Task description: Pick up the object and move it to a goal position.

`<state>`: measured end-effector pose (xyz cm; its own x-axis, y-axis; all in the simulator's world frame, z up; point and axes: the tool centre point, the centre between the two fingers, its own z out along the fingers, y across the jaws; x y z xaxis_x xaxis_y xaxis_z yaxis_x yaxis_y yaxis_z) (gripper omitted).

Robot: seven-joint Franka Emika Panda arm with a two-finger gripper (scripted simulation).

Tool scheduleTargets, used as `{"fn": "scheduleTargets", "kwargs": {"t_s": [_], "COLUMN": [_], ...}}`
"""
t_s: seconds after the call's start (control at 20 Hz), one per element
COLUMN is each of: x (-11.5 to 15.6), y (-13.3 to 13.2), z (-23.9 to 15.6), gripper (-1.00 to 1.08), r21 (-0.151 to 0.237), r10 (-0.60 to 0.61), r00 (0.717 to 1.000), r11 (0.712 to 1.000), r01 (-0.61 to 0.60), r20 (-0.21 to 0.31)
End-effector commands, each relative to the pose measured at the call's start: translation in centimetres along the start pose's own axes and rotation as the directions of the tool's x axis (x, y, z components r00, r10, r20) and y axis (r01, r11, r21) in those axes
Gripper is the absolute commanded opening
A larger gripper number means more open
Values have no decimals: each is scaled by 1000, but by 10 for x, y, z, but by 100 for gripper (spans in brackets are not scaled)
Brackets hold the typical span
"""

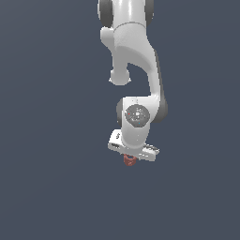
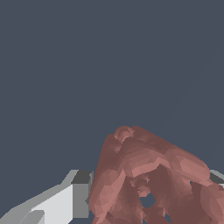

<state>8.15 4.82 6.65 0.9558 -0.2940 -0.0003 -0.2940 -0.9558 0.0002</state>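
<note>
The object (image 1: pixel 129 160) is a small reddish-brown lumpy piece that pokes out just below the white hand in the exterior view. In the wrist view it (image 2: pixel 148 175) fills the space between the two fingers, and its ring-like hollow faces the camera. My gripper (image 1: pixel 130 158) points down and is shut on the object, with one finger (image 2: pixel 81 194) against one side and the tip of the other finger (image 2: pixel 217 176) at the opposite side. The fingers are hidden behind the hand in the exterior view.
The white arm (image 1: pixel 136 56) reaches down from the top of the exterior view. Around it is only a plain dark blue-grey surface (image 1: pixel 47 187). No goal marker shows in either view.
</note>
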Motion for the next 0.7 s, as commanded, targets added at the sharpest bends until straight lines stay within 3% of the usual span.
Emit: {"fn": "scheduleTargets", "kwargs": {"t_s": [0.0,0.35,0.65], "x": [0,-1,-6], "y": [0,7,27], "z": [0,-7,-29], "gripper": [-100,-100,-100], "r21": [0,0,0], "r10": [0,0,0], "r00": [1000,1000,1000], "r11": [1000,1000,1000], "r01": [0,0,0], "r20": [0,0,0]}}
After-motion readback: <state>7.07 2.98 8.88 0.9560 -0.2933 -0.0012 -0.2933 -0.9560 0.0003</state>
